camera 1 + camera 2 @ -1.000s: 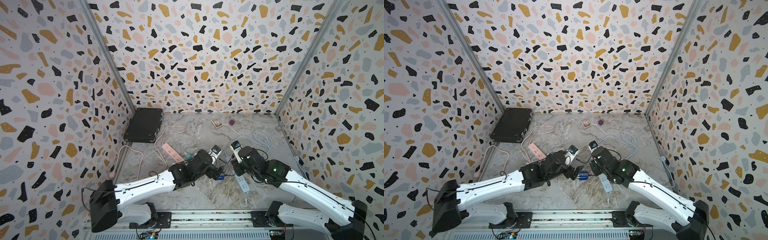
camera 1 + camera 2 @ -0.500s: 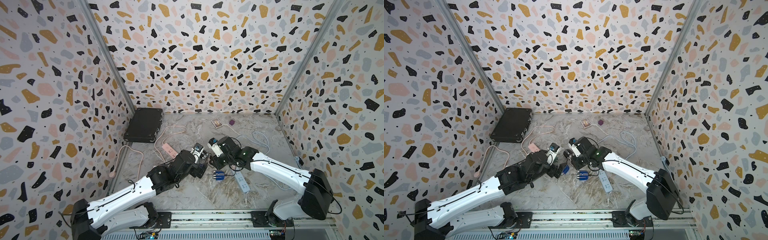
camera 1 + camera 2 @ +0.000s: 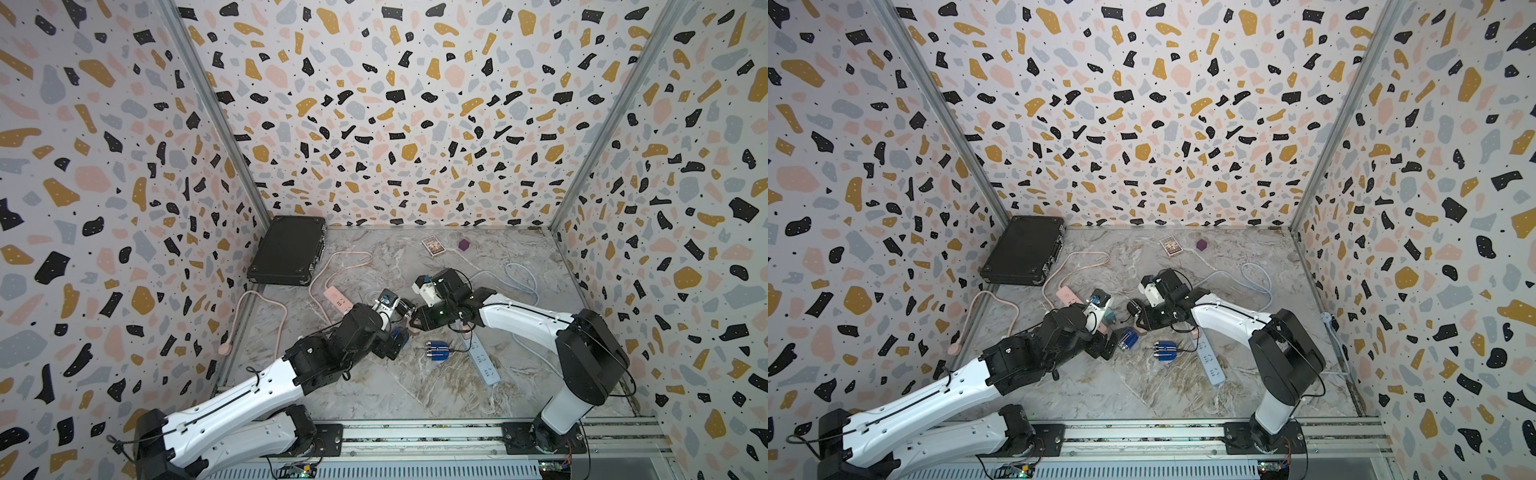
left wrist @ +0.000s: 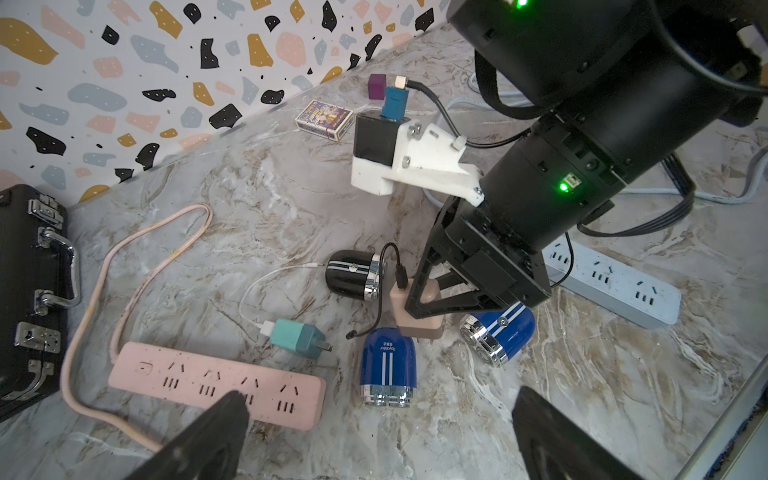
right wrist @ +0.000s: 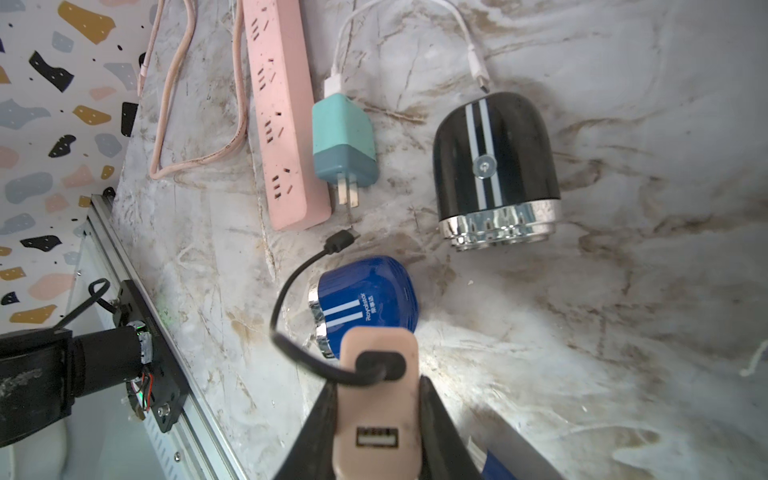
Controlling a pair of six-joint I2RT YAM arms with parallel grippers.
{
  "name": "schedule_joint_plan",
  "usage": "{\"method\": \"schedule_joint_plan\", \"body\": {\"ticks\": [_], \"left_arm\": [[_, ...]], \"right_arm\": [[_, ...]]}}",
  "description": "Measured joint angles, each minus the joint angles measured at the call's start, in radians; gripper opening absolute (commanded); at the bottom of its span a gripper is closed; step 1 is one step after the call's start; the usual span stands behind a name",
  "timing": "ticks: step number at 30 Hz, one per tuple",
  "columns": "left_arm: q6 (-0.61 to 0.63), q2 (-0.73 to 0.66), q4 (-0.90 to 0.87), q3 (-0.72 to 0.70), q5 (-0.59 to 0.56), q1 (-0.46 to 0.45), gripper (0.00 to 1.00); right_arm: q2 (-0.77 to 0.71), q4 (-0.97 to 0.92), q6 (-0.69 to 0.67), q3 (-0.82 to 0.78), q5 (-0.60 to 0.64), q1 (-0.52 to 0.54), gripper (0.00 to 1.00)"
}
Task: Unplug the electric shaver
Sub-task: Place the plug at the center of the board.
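- Clamps the right jaws tight on the two flat sides of the pink charger (image 5: 376,399), with its spare USB socket facing the wrist camera.
- Carries the black cable (image 5: 307,365) plugged into that charger's top, looping out to a loose end (image 5: 340,240), in no socket, hanging above the desk (image 5: 582,332).
- Holds the left jaws spread fully apart, gripping nothing and touching nothing.
- Finds the blue shaver (image 4: 388,365) lying on its side on the desk, just ahead of the left jaws and in line with the gap between them, chrome head toward those jaws.
- Puts that same shaver just beside the right jaws and the held charger, rounded back close to the loose cable end but apart from it.
- Shows a second blue shaver (image 4: 498,332) on the far side of the right jaws, near the grey power strip (image 4: 615,286), back end hidden by the jaws.
- Shows a black shaver (image 4: 353,274) just beyond the held charger, and a teal charger (image 5: 343,141) unplugged beside the pink power strip (image 4: 216,384); cannot tell about contact between its white cable (image 5: 340,45) and the black shaver.
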Motion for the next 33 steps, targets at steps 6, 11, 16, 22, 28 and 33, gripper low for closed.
{"method": "schedule_joint_plan", "body": {"ticks": [6, 11, 16, 22, 28, 33], "left_arm": [[-0.004, 0.015, 0.0, -0.001, 0.002, 0.0, 1.0], [-0.007, 0.032, 0.0, -0.001, 0.005, 0.0, 0.99], [-0.008, 0.033, -0.001, -0.001, 0.005, 0.0, 0.99], [-0.014, 0.032, -0.002, -0.001, 0.005, 0.0, 0.99], [-0.014, 0.032, -0.007, -0.001, 0.005, 0.0, 0.99], [-0.014, 0.032, -0.009, -0.001, 0.005, 0.0, 0.99]], "right_arm": [[0.016, -0.002, 0.026, -0.002, -0.024, -0.044, 0.09], [0.061, -0.021, 0.035, -0.001, -0.04, -0.064, 0.12], [0.117, -0.052, 0.036, 0.008, -0.061, -0.066, 0.13], [0.158, -0.074, 0.035, 0.061, -0.078, -0.068, 0.24], [0.22, -0.104, 0.027, 0.139, -0.083, -0.068, 0.43], [0.25, -0.151, 0.004, 0.184, -0.052, -0.073, 0.56]]}}
